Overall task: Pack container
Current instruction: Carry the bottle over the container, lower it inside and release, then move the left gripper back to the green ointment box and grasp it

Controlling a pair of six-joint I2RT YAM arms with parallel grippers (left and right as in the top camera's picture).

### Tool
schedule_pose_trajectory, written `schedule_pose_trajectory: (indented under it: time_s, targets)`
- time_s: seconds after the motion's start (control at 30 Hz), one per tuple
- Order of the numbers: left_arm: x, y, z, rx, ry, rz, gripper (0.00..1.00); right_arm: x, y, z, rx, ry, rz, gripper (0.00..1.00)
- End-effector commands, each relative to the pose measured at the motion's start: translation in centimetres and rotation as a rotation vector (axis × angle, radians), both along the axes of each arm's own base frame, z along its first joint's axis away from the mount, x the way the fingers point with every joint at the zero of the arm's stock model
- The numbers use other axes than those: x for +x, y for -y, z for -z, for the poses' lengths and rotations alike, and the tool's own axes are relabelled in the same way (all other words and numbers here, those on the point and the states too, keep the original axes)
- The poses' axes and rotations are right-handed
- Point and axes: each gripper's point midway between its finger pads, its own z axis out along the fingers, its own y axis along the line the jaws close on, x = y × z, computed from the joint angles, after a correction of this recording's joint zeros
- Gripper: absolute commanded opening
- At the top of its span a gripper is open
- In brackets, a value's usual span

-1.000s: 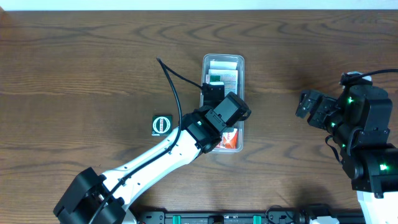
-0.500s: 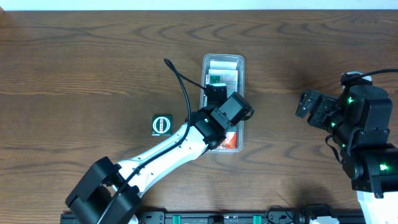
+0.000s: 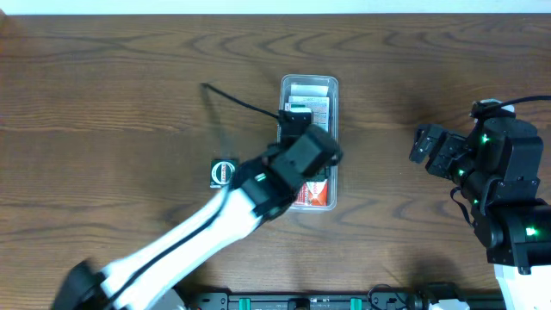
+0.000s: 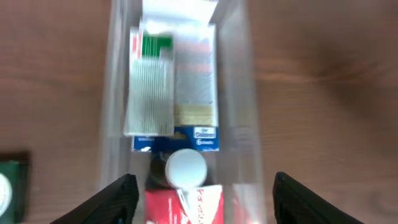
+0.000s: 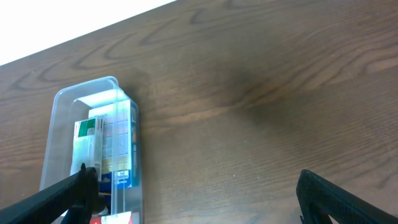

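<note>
The container (image 3: 308, 80), a clear narrow bin, stands at the table's middle. It holds a green-and-white packet (image 4: 149, 93), a blue box (image 4: 186, 140), a white-capped bottle (image 4: 185, 168) and a red box (image 4: 186, 205). My left gripper (image 4: 208, 199) hangs over the container's middle, its jaws open narrower than the bin and nothing between them. In the overhead view the left gripper (image 3: 297, 127) covers the bin's middle, with the red box (image 3: 312, 194) showing below it. The right gripper (image 3: 426, 146) stands open to the right, empty, well away from the container (image 5: 62, 99).
A small dark green box (image 3: 224, 170) with a white ring lies on the table left of the container, also at the edge of the left wrist view as a green box (image 4: 9, 186). A black cable (image 3: 241, 102) loops from the left arm.
My left gripper's jaws have opened. The left arm has swung a little to the left and its cable has swung with it. The right arm has not moved.
</note>
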Motion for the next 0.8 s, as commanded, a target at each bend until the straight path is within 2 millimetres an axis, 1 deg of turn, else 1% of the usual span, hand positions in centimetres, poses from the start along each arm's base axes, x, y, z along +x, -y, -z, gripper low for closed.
schedule_pose_trajectory:
  time_s: [0.0, 0.07, 0.13, 0.17, 0.23, 0.27, 0.3, 0.33, 0.43, 0.63, 0.77]
  targets:
    - [-1.0, -1.9, -5.3, 0.027, 0.134, 0.099, 0.71, 0.0, 0.4, -0.2, -0.008, 0.005, 0.016, 0.99]
    - [-1.3, -4.8, -6.6, 0.094, 0.178, 0.064, 0.71, 0.0, 0.4, -0.2, -0.008, 0.005, 0.016, 0.99]
    - [-1.4, -8.7, -7.2, 0.183, 0.193, -0.023, 0.74, 0.0, 0.4, -0.2, -0.008, 0.005, 0.016, 0.99]
    - [-1.4, -10.8, -7.1, 0.234, 0.188, -0.072, 0.77, 0.0, 0.4, -0.2, -0.008, 0.005, 0.016, 0.99]
    - [-1.6, -14.0, -6.4, 0.315, 0.142, -0.131, 0.86, 0.0, 0.4, -0.2, -0.008, 0.005, 0.016, 0.99]
    - [-1.6, -15.3, -5.7, 0.345, 0.104, -0.143, 0.92, 0.0, 0.4, -0.2, -0.008, 0.005, 0.016, 0.99]
    - [-1.6, -16.1, -5.0, 0.363, 0.067, -0.143, 0.99, 0.0, 0.4, -0.2, -0.008, 0.005, 0.016, 0.99]
    - [-1.6, -16.6, -4.0, 0.379, 0.023, -0.118, 0.98, 0.0, 0.4, -0.2, -0.008, 0.005, 0.016, 0.99]
    - [-1.6, -17.1, -0.9, 0.379, -0.101, -0.053, 0.98, 0.0, 0.4, -0.2, -0.008, 0.005, 0.016, 0.99]
    - [-0.6, -18.9, 5.4, 0.384, -0.347, -0.089, 0.98, 0.0, 0.4, -0.2, -0.008, 0.005, 0.016, 0.99]
    - [-0.6, -18.5, 9.9, 0.338, -0.526, -0.072, 0.99, 0.0, 0.4, -0.2, -0.008, 0.005, 0.016, 0.99]
